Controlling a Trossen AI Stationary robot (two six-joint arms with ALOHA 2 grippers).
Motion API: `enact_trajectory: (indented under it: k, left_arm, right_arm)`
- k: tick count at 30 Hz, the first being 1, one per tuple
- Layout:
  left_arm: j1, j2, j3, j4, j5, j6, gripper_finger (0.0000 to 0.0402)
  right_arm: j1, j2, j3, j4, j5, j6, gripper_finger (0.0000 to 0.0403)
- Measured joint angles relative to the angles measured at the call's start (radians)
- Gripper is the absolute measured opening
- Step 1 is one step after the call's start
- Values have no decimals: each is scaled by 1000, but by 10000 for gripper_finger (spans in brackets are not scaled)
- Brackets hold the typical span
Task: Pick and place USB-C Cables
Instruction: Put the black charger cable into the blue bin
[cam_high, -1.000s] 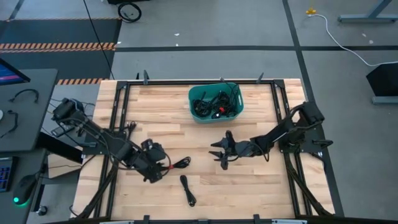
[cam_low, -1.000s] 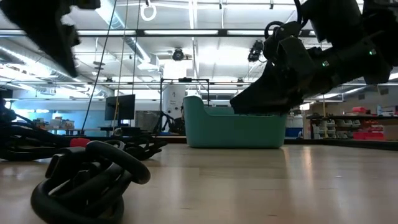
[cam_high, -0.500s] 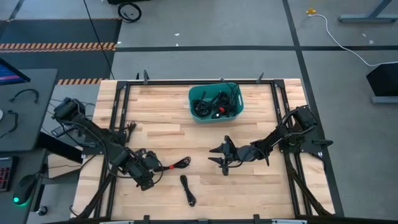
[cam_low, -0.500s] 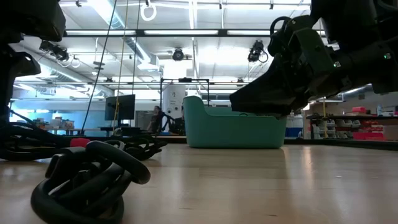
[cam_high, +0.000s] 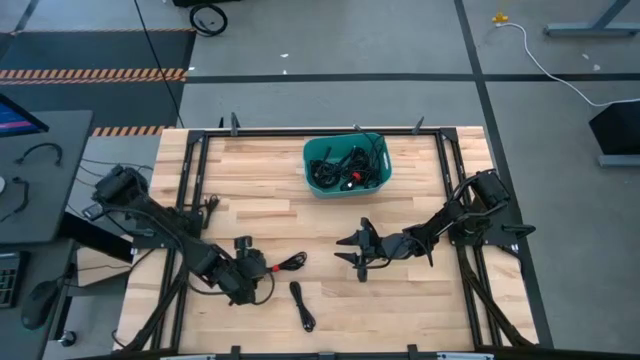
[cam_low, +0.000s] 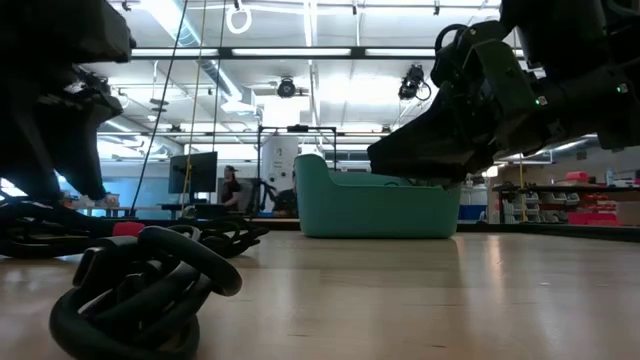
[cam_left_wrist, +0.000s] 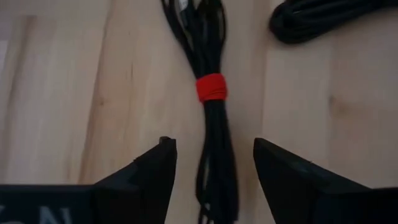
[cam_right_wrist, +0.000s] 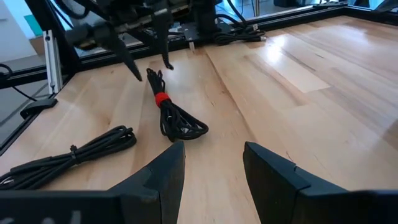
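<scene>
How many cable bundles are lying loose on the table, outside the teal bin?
2: the red-tied cable between the left gripper's open fingers, and a plain black cable near the front edge. The arms could hide others.

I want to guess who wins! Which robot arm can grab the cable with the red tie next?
Probably the left. The left gripper has its open jaws either side of the red-tied cable, while the right gripper hangs farther away.

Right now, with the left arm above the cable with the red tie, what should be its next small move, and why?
Probably lower the left end effector straight down and close. Its open fingers already straddle the black cable bundle, just short of the red tie, and the bundle lies on the table, not yet gripped.
</scene>
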Motion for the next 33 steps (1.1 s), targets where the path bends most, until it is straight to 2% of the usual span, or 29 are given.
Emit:
enact_trajectory:
  k: [9,12,17,23,27,33]
  left_arm:
    - [2,84,0,50,-89,-48,188]
    - [13,128,0,122,-77,-48,175]
    - [57,205,4,198,6,-94,137]
    - [105,211,4,204,74,-191,35]
    - [135,181,13,202,102,-246,30]
    - [217,85,101,211,14,-254,29]
  right_arm:
    - [0,0,0,-2,0,-4,168]
    - [0,0,0,-2,0,-6,168]
    - [30,0,-1,-13,9,-6,167]
    - [97,-16,-42,-23,119,1,160]
    - [158,-74,-125,-22,213,62,155]
    - [267,-197,-271,-16,378,174,153]
